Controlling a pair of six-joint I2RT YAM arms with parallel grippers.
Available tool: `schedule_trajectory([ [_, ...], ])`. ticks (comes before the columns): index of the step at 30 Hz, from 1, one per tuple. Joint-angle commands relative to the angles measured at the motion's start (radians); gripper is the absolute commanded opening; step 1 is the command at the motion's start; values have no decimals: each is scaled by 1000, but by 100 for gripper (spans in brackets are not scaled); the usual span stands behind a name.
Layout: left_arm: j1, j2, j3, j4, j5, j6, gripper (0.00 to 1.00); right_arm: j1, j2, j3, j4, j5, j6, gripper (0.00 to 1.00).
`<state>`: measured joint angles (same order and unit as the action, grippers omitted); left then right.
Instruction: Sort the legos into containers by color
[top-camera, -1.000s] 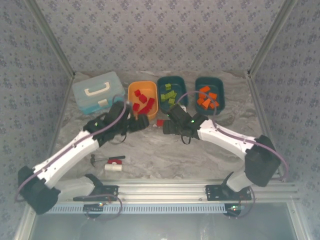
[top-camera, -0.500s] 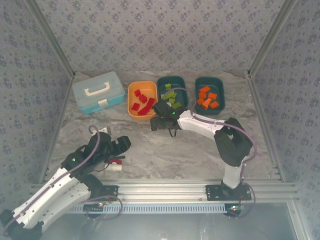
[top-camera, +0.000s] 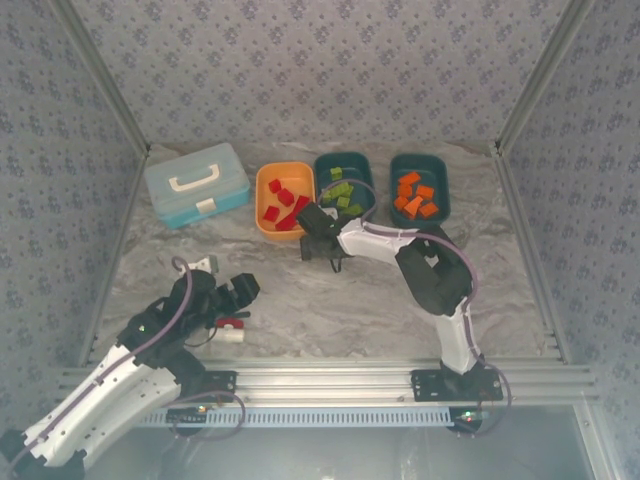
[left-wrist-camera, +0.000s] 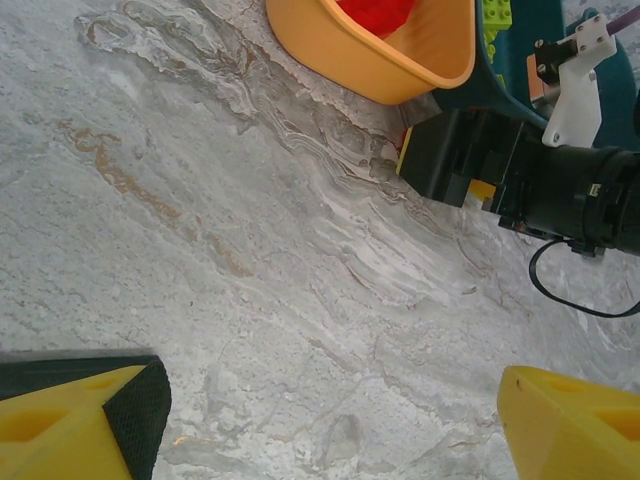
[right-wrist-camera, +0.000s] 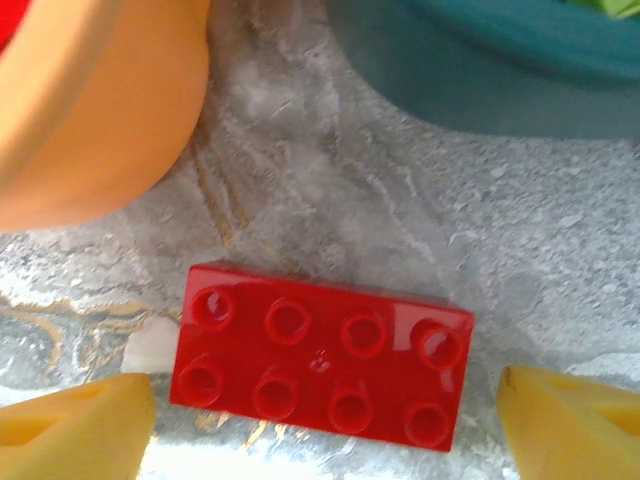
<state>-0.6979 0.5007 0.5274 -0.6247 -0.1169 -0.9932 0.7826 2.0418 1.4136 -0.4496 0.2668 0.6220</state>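
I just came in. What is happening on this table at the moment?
Two robot arms are sorting bricks into tubs by color. The right gripper hovers open over a red brick lying on the table beside the orange tub, not yet gripping. That tub holds red bricks; the middle teal tub holds green bricks, the far-right teal tub orange bricks. The left gripper hangs open over the table, nearer the front.

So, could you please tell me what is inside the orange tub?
Several red legos lie inside the orange tub. From above, the right end effector covers its near right corner, so anything there is hidden.
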Motion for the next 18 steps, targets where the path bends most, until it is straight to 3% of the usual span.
schedule_trajectory([
  [1, 1, 14, -11, 45, 21, 8, 87, -14, 24, 19, 21, 42, 25, 85],
  [9, 0, 50, 0, 62, 27, 16, 87, -23, 56, 39, 39, 23, 20, 80],
  [18, -3, 66, -4, 69, 26, 17, 86, 2, -6, -14, 33, 64, 30, 54],
])
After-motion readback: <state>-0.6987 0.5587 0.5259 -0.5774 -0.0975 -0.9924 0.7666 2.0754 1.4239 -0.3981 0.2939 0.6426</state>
